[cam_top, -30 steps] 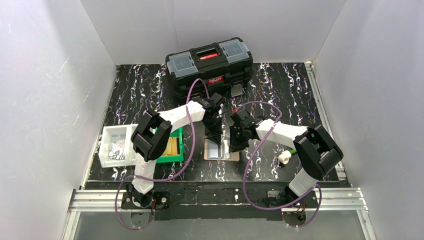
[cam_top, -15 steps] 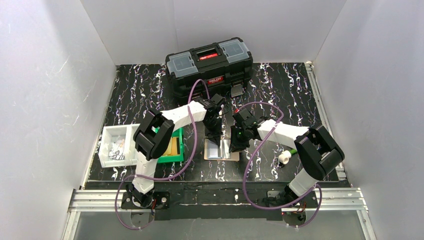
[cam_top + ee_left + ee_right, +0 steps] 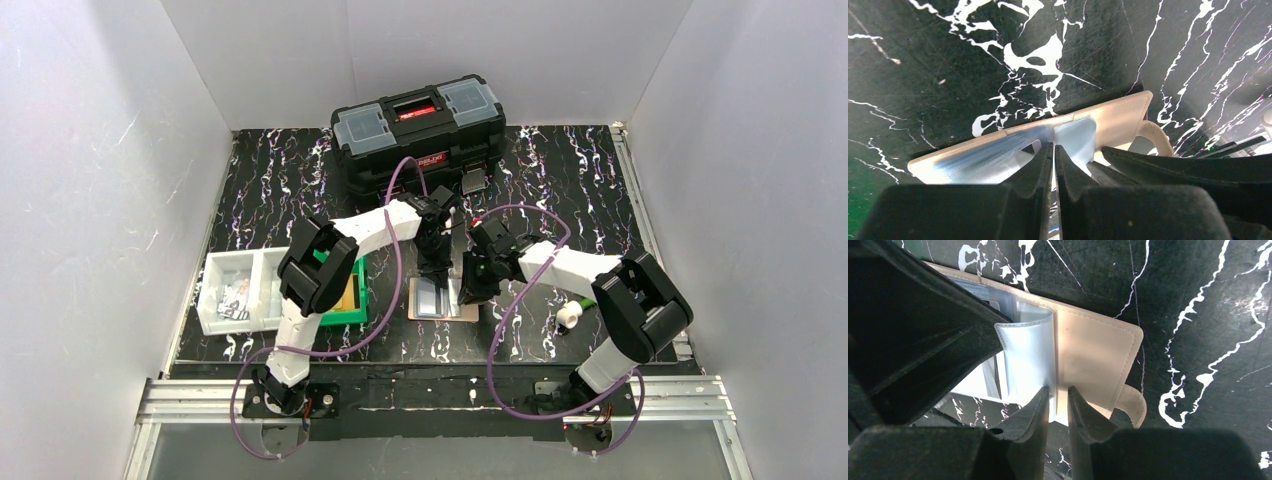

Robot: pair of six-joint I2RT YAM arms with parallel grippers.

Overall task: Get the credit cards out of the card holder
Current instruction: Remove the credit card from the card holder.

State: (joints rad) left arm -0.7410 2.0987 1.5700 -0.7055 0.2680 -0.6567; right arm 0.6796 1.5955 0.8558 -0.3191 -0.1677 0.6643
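We see the card holder [image 3: 1093,355] lying open and flat on the black marbled desk [image 3: 1198,315], at the centre of the top view, with one gripper coming at it from the left of the frame and one from the right. The placing reads to us as a division of labour. The right gripper [image 3: 1058,390], at the bottom middle of its own view, is clenched on the card holder's near edge where the clear sleeve [image 3: 1030,355] ends, apparently to anchor it. The left gripper [image 3: 1054,147] is clenched tight, its tips meeting right over the light blue card [image 3: 983,157]; whether it has the card's edge pinched we cannot tell. The holder is pale tan and leather-like, with stitched borders, rounded corners and a curved closing tab [image 3: 1130,407] at its lower right. The sleeve bows up off it, and the card shows as a smeared blue across the holder, by our judgement not yet out.
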